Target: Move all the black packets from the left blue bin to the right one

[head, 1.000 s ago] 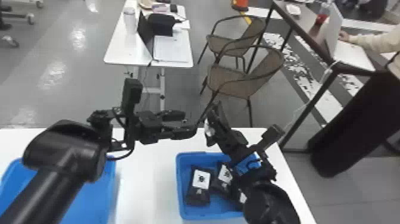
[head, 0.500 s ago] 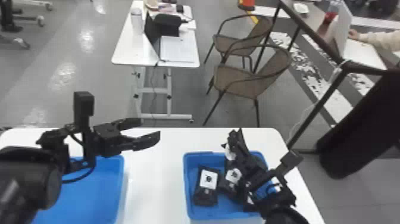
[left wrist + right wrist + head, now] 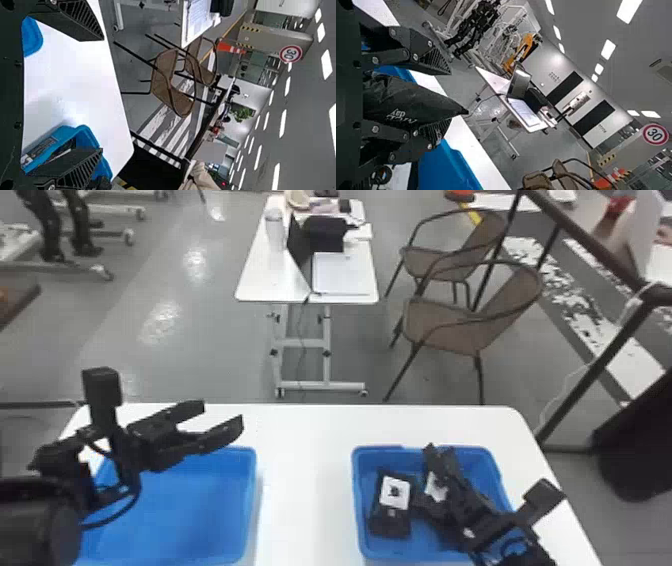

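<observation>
In the head view my left gripper (image 3: pixel 222 415) is open above the back of the left blue bin (image 3: pixel 170 515), whose visible floor is bare. My right gripper (image 3: pixel 442 462) points into the right blue bin (image 3: pixel 357 510). A black packet with a white label (image 3: pixel 391 517) lies at that bin's left side, another (image 3: pixel 435 488) partly behind the right gripper. The left wrist view has the left gripper (image 3: pixel 102 95) with nothing between its spread fingers. In the right wrist view the right gripper (image 3: pixel 449 97) is opening around a thick black packet (image 3: pixel 403 99), pointed edge up.
Both bins stand on a white table (image 3: pixel 305 490), with a bare strip between them. Behind it are a smaller white table (image 3: pixel 255 280) and brown chairs (image 3: pixel 445 325). A black bulky object (image 3: pixel 635 450) stands off the table's right side.
The right gripper has lowered into the right bin with its packet. The left gripper has drawn away leftward, from near the right bin to over the left one. The head view has shifted a little.
</observation>
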`<action>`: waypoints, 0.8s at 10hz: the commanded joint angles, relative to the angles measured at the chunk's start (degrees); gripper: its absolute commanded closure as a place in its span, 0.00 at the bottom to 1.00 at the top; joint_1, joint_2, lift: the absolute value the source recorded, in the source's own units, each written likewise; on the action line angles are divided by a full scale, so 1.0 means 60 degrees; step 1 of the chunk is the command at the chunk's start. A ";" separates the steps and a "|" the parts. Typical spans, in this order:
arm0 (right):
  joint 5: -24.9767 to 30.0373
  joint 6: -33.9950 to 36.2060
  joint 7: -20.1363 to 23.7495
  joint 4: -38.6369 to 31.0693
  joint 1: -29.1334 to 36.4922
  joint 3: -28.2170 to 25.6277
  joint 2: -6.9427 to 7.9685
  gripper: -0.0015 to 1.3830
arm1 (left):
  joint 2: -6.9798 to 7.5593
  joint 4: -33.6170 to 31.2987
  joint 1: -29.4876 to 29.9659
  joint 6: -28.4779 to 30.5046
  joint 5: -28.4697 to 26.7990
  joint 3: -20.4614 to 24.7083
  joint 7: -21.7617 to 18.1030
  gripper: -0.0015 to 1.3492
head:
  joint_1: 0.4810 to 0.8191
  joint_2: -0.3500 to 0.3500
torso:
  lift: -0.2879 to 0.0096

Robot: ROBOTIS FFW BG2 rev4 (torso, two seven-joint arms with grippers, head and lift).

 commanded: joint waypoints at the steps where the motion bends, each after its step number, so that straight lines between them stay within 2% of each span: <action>1: 0.0391 -0.0233 -0.0014 -0.0138 -0.0028 -0.0337 0.0126 0.04 | -0.0013 -0.0306 0.0209 -0.0478 -0.0374 0.0442 0.0038 0.00 | 0.63 0.43 | 0.97; 2: 0.0903 -0.0263 -0.0014 -0.0401 -0.0014 -0.0630 0.0126 0.09 | 0.0001 -0.0306 0.0355 -0.0742 -0.0433 0.0588 0.0038 0.06 | 0.63 0.45 | 0.97; 3: 0.0977 -0.0219 -0.0014 -0.0431 -0.0014 -0.0733 0.0126 0.12 | 0.0001 -0.0306 0.0501 -0.0845 -0.0580 0.0632 0.0052 0.11 | 0.63 0.45 | 0.97; 4: 0.1138 -0.0365 -0.0014 -0.0694 0.0162 -0.0733 0.0126 0.13 | -0.0057 -0.0350 0.0633 -0.1094 -0.0799 0.0647 0.0067 0.10 | 0.63 0.44 | 0.97; 5: 0.1914 -0.0849 -0.0190 -0.1515 0.0631 -0.0879 0.0126 0.13 | -0.0160 -0.0599 0.0824 -0.1401 -0.1312 0.0749 0.0082 0.10 | 0.63 0.44 | 0.97; 6: 0.2603 -0.1654 -0.0630 -0.2379 0.1334 -0.0953 0.0126 0.13 | -0.0409 -0.0702 0.1205 -0.2383 -0.1781 0.1013 0.0199 0.10 | 0.63 0.44 | 0.97; 7: 0.3291 -0.2855 -0.0879 -0.2774 0.1817 -0.0967 0.0126 0.13 | -0.0819 -0.0628 0.1820 -0.4477 -0.2000 0.1628 0.0287 0.10 | 0.63 0.42 | 0.97; 8: 0.4273 -0.3529 -0.1304 -0.3331 0.2389 -0.1114 0.0126 0.13 | -0.1214 -0.0628 0.2318 -0.5181 -0.2030 0.2097 0.0360 0.10 | 0.63 0.41 | 0.97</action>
